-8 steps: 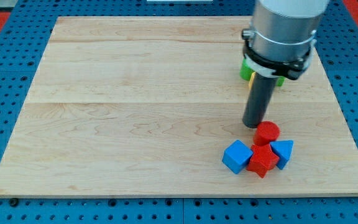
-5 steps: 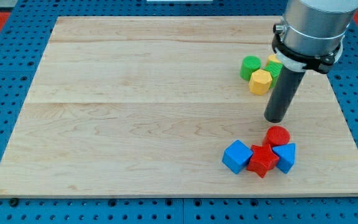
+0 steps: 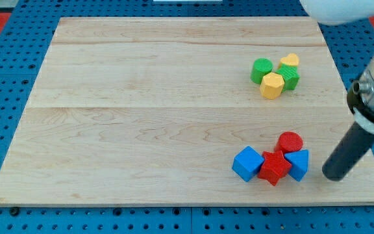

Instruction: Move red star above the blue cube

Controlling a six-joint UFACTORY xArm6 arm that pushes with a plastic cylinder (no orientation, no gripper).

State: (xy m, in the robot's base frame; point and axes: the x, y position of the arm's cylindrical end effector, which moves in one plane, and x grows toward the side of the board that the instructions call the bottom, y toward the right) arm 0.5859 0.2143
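The red star (image 3: 274, 168) lies near the view's bottom right, wedged between the blue cube (image 3: 247, 163) on its left and a blue triangular block (image 3: 298, 163) on its right. A red cylinder (image 3: 289, 142) touches the cluster just above the star. My tip (image 3: 333, 175) rests on the board to the right of the blue triangular block, a short gap away, touching no block.
A second cluster sits at the view's upper right: a green cylinder (image 3: 261, 70), a yellow hexagonal block (image 3: 272, 85), a green block (image 3: 288, 77) and a yellow block (image 3: 290, 61). The board's right edge (image 3: 362, 136) runs close behind my rod.
My tip has swung from above the red cylinder down and to the right, ending right of the blue triangular block. The red cylinder shifted slightly down-right early on.
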